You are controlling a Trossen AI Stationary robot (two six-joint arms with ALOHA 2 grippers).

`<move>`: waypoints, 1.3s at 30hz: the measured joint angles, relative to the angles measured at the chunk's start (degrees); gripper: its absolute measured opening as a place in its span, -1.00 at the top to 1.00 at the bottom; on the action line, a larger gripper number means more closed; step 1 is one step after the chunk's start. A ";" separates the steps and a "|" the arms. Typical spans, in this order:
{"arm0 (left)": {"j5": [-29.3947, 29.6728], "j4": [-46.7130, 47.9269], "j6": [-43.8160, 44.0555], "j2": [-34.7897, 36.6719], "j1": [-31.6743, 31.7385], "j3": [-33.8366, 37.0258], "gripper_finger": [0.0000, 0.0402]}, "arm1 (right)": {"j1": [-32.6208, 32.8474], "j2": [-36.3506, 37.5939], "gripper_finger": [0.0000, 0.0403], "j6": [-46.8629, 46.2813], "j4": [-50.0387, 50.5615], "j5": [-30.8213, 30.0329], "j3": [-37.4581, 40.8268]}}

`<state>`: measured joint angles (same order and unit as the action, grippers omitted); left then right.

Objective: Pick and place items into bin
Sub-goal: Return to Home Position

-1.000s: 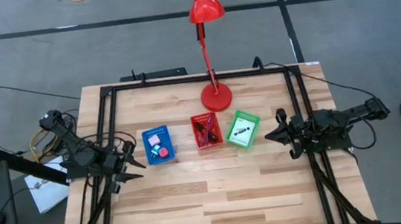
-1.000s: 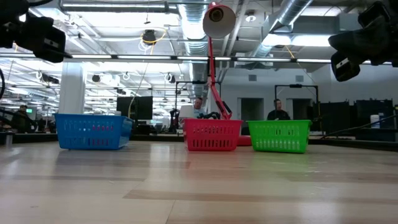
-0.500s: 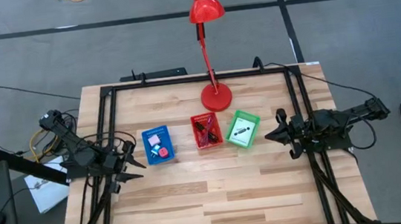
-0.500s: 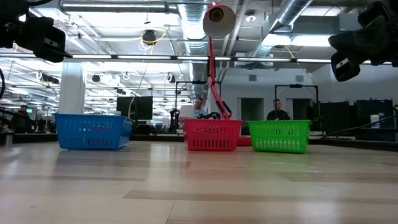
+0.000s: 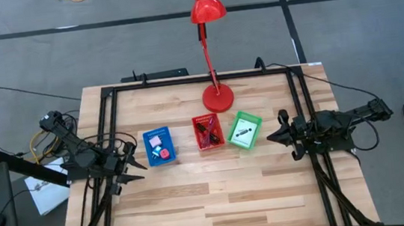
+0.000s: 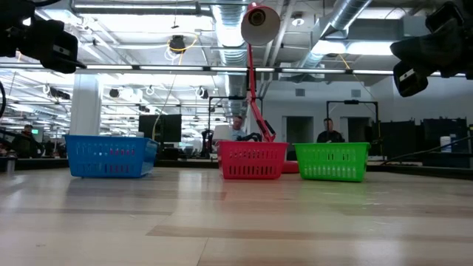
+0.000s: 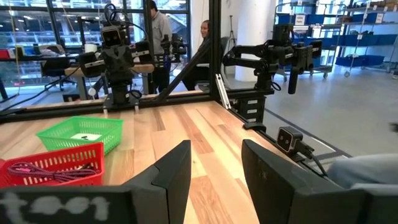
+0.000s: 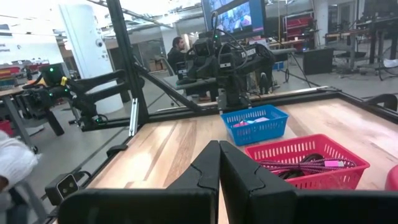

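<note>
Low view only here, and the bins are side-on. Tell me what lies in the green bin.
Observer: From above, the green bin holds a white card with black mark, lying flat inside it.
Operator: Now report whether either gripper holds anything.
Observer: Neither does. The wrist views show the right gripper shut on nothing and the left gripper open and empty, each at its own side of the table.
</note>
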<state>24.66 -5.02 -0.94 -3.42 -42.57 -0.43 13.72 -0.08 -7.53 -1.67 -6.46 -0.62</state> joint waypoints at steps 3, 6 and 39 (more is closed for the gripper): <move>0.00 -0.02 0.79 0.00 0.00 0.00 0.35 | 0.00 0.00 1.00 0.00 0.00 0.00 0.00; -0.01 -0.02 0.69 0.00 0.00 0.00 0.35 | 0.01 0.00 1.00 -0.01 0.00 0.02 0.00; -0.03 -0.02 0.46 -0.02 0.00 0.00 0.35 | 0.00 0.00 1.00 -0.02 0.00 0.02 -0.02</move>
<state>24.62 -5.04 -0.48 -3.44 -42.57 -0.43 13.72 -0.08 -7.54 -1.67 -6.44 -0.64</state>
